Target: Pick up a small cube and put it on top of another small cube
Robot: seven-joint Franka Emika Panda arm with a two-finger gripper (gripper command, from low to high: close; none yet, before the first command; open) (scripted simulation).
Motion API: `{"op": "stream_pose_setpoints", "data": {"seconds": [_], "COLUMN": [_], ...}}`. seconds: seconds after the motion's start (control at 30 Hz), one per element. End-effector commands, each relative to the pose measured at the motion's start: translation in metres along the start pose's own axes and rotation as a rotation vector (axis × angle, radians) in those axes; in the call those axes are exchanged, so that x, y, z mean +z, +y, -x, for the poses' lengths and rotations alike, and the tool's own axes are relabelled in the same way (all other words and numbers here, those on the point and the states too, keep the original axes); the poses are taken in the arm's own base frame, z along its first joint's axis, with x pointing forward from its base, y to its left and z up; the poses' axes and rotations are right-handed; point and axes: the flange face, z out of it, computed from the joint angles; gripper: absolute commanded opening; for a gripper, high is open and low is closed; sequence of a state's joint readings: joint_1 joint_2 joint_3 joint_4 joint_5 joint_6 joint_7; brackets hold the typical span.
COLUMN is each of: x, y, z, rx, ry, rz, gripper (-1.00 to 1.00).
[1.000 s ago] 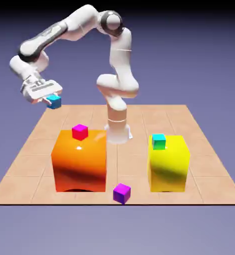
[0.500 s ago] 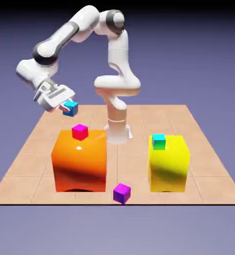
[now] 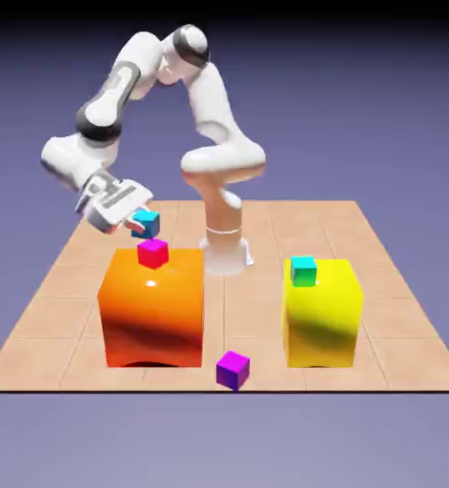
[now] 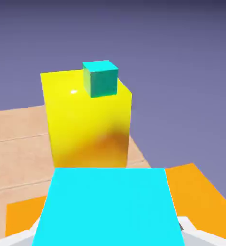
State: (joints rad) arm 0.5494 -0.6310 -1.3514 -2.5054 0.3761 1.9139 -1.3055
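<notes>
My gripper (image 3: 140, 223) is shut on the small cube (image 3: 147, 224), which has a cyan top and blue sides. It hangs just above and slightly behind the other small cube (image 3: 153, 253), a magenta-pink one resting on the big orange block (image 3: 152, 307). In the hand view the held small cube (image 4: 105, 206) fills the bottom as a large cyan face and only partly hides the fingertips. Orange block surface (image 4: 201, 192) shows beside it. The magenta cube is hidden in the hand view.
A big yellow block (image 3: 321, 313) stands at the exterior view's right with a cyan-topped, green-sided cube (image 3: 304, 271) on it; both show in the hand view, block (image 4: 86, 120) and cube (image 4: 100, 78). A purple cube (image 3: 233, 369) lies near the table's front edge.
The arm has carried the cyan cube from the exterior view's far left, rightward and down, to just above the magenta cube on the orange block. The grip stayed shut.
</notes>
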Motion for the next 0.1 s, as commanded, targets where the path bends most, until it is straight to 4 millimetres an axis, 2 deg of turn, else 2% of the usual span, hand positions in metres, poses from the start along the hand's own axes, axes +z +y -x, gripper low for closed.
{"op": "stream_pose_setpoints", "data": {"seconds": [0.0,0.03,0.07], "x": [0.0018,0.0018,0.0018], "y": [0.001,0.001,0.001], "z": [0.0003,0.0003,0.0003], "rx": [0.001,0.001,0.001], "ry": [0.002,0.002,0.002], "rz": [-0.003,-0.003,-0.003], "gripper": [-1.0,1.0,1.0]}}
